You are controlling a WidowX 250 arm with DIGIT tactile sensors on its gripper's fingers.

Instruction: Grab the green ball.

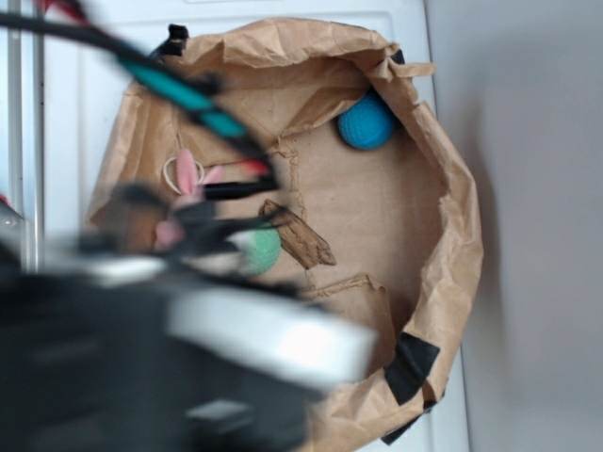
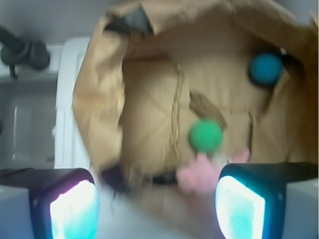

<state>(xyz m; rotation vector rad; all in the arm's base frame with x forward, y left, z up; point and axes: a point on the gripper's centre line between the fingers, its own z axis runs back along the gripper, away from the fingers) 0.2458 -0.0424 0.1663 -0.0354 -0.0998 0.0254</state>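
Brown crumpled paper is forming a walled nest [image 1: 460, 235] in the exterior view, its flat floor lying on a white surface [image 1: 85, 85]. Resting near the middle of that floor is the green ball [image 1: 261, 250], partly hidden behind the blurred dark arm [image 1: 141, 348] that is filling the lower left of the picture. Just to the ball's left, a pink plush bunny [image 1: 187, 184] is lying with its ears pointing up the frame. A blue ball [image 1: 366, 123] is sitting well apart from the green one, against the far paper wall. Black tape [image 1: 411, 365] is holding the lower right rim. Cables in black, teal and red are crossing the upper left. No writing or brand is showing that can be read.

Seen from the wrist camera, the gripper [image 2: 157, 209] is hanging with its jaws spread wide apart, the two pale, cyan-lit pads [image 2: 74, 211] standing at the bottom corners with nothing between them. The green ball [image 2: 205, 135] is lying on the paper floor beyond the fingertips, closer to the right-hand pad, and not touching either one. The pink bunny [image 2: 199, 174] is appearing as a soft blur just below the ball. The blue ball [image 2: 265, 68] is resting in the upper right by the paper wall [image 2: 97, 104]. No lettering is legible here; the whole view is blurred.
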